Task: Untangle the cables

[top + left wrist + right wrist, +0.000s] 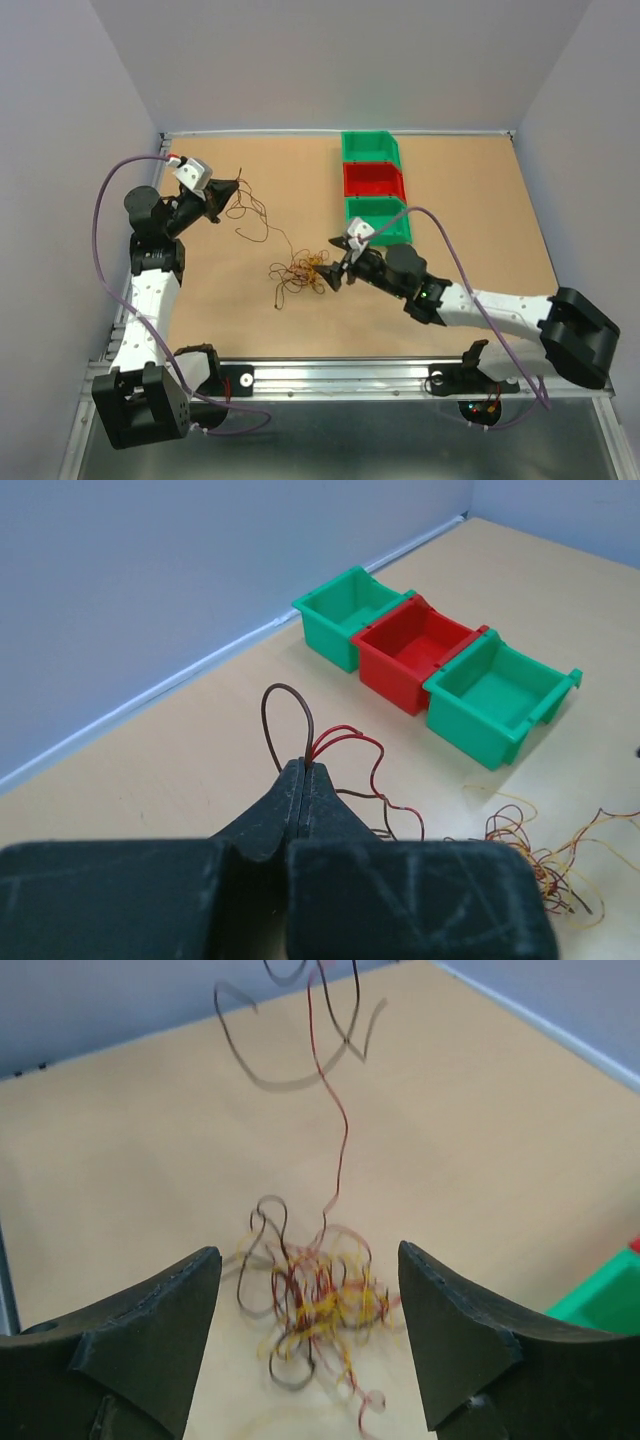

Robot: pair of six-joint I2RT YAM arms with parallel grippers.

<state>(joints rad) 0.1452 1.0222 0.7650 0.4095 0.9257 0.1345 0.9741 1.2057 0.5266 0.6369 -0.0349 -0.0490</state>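
A small tangle of thin red, yellow and dark cables [302, 272] lies mid-table; it also shows in the right wrist view [318, 1295]. Loose dark and red strands [255, 215] run from the tangle up-left to my left gripper [236, 184]. My left gripper [304, 767] is shut on a dark brown and a red strand [335, 742], held above the table. My right gripper [338, 270] is open, just right of the tangle; in its wrist view [310, 1265] the tangle lies between and beyond its fingers.
Three bins stand in a row at the back right: green [370, 148], red [374, 179], green [378, 219]. They also show in the left wrist view, the red bin [420, 655] in the middle. Walls surround the table on three sides.
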